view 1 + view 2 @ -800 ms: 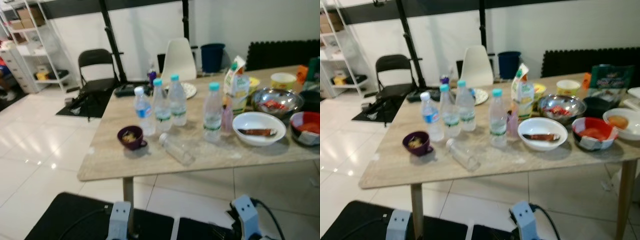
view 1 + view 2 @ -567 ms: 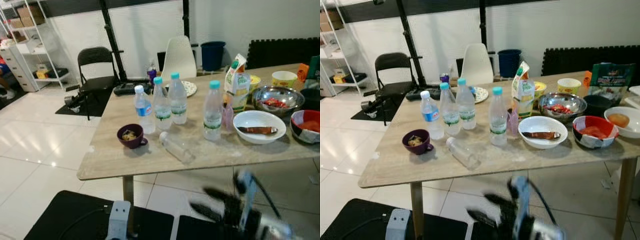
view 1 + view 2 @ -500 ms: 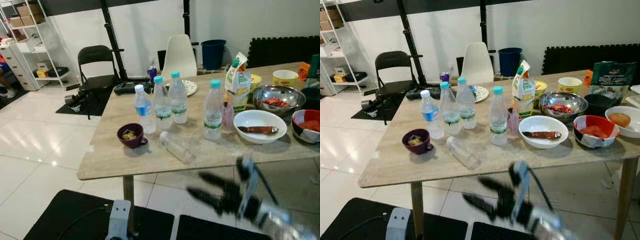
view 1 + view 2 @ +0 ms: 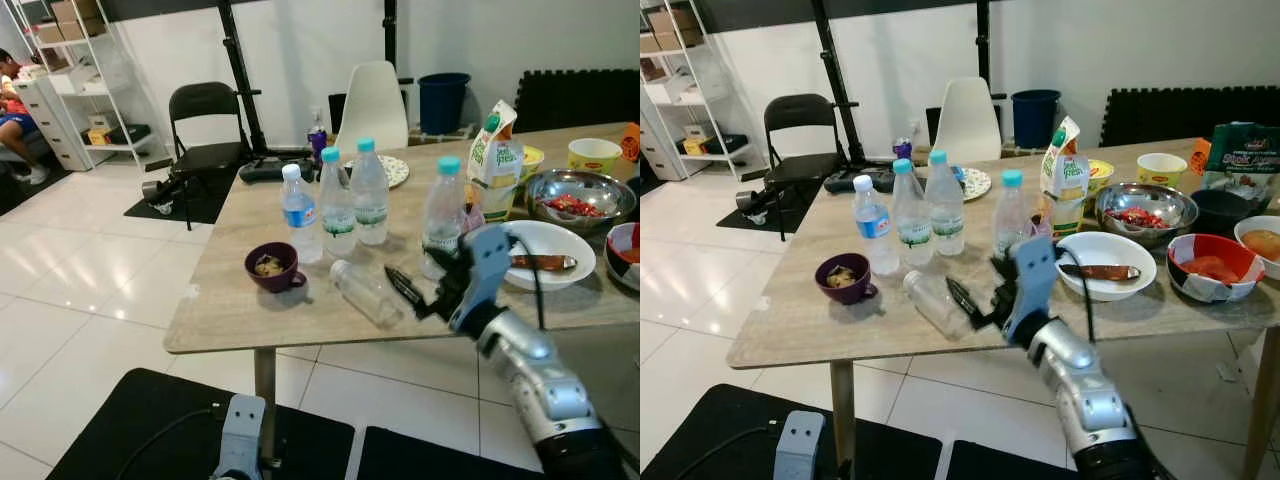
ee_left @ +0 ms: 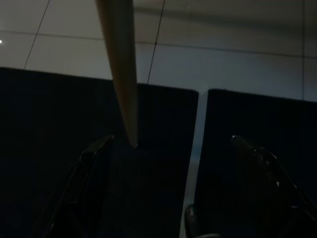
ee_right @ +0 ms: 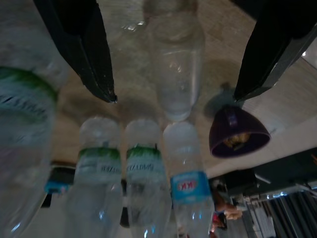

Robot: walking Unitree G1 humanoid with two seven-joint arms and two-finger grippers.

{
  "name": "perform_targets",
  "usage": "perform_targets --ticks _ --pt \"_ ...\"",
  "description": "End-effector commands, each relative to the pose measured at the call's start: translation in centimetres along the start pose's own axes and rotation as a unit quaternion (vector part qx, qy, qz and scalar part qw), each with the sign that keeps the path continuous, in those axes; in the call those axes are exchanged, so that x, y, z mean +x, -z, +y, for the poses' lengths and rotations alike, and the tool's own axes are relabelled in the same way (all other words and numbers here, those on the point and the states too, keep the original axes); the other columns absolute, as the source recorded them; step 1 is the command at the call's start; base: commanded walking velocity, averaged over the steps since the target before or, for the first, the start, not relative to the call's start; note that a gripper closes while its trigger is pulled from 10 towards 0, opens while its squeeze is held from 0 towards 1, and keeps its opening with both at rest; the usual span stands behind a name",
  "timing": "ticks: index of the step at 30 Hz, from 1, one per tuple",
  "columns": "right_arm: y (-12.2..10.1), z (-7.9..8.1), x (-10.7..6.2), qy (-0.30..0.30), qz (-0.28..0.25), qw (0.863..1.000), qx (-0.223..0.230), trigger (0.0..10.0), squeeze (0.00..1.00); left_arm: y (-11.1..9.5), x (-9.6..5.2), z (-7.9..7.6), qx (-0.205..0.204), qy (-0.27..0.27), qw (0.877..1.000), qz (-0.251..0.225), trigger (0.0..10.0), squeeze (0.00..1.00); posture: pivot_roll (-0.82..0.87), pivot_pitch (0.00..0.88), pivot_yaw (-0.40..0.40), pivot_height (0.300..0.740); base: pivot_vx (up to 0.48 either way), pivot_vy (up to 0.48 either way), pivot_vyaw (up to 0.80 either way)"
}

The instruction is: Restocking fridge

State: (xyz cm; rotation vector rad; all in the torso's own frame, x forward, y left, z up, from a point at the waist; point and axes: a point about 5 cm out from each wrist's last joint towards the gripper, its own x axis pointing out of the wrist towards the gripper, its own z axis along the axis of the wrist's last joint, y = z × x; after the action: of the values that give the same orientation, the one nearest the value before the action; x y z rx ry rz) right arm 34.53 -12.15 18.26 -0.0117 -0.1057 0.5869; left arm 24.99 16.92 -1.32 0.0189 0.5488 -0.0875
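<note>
Several capped water bottles stand on the wooden table (image 4: 230, 320): one with a blue label (image 4: 298, 213), two with green labels (image 4: 337, 205) (image 4: 370, 192), and a fourth (image 4: 443, 215) farther right. A clear bottle without a cap (image 4: 365, 292) lies on its side near the front edge. My right gripper (image 4: 422, 284) is open just right of it, fingers spread and holding nothing. In the right wrist view the lying bottle (image 6: 176, 64) sits between and beyond the two fingertips of the right gripper (image 6: 173, 94). My left gripper (image 5: 173, 193) hangs low by the table leg (image 5: 119, 64), open.
A purple cup (image 4: 272, 267) stands left of the lying bottle. To the right are a juice carton (image 4: 497, 155), white bowl (image 4: 545, 240), metal bowl (image 4: 580, 190) and red bowl (image 4: 1210, 268). Behind the table stand a black chair (image 4: 205, 120) and a white chair (image 4: 372, 105). Black mats (image 4: 150, 430) cover the floor.
My right arm has risen from below the table edge and reached forward over the table to the lying bottle. The camera has shifted slightly; the bottles have not moved.
</note>
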Motion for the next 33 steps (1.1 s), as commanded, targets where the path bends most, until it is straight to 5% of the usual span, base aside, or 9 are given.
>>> perform_targets --ticks 1,8,20,23,33 --pt "-0.2 0.6 0.7 -0.009 0.001 1.000 -0.013 10.0 0.00 0.2 -0.1 0.1 -0.007 -0.005 1.000 0.003 10.0 0.00 -0.03 0.119 0.093 0.740 0.000 0.000 0.00" --pt "1.5 1.4 2.8 -0.019 0.035 0.998 -0.047 10.0 0.00 -0.5 -0.2 0.1 -0.016 0.012 1.000 -0.017 10.0 0.00 -0.02 0.162 0.076 0.740 0.000 0.000 0.00" --pt "-0.1 4.1 5.7 -0.092 0.039 0.992 -0.077 10.0 0.00 -0.3 -1.0 0.6 -0.016 0.019 1.000 -0.016 10.0 0.00 -0.01 0.207 0.076 0.740 0.000 0.000 0.00" --pt "-0.4 4.4 7.3 -0.101 0.068 0.984 -0.130 10.0 0.00 0.0 -1.2 0.5 -0.021 0.016 1.000 -0.013 10.0 0.00 0.00 0.205 0.062 0.740 0.000 0.000 0.00" --pt "1.7 4.7 7.4 -0.100 0.135 0.972 -0.166 10.0 0.00 0.2 -1.5 0.6 -0.024 0.016 1.000 -0.006 10.0 0.00 0.01 0.203 0.057 0.740 0.000 0.000 0.00"
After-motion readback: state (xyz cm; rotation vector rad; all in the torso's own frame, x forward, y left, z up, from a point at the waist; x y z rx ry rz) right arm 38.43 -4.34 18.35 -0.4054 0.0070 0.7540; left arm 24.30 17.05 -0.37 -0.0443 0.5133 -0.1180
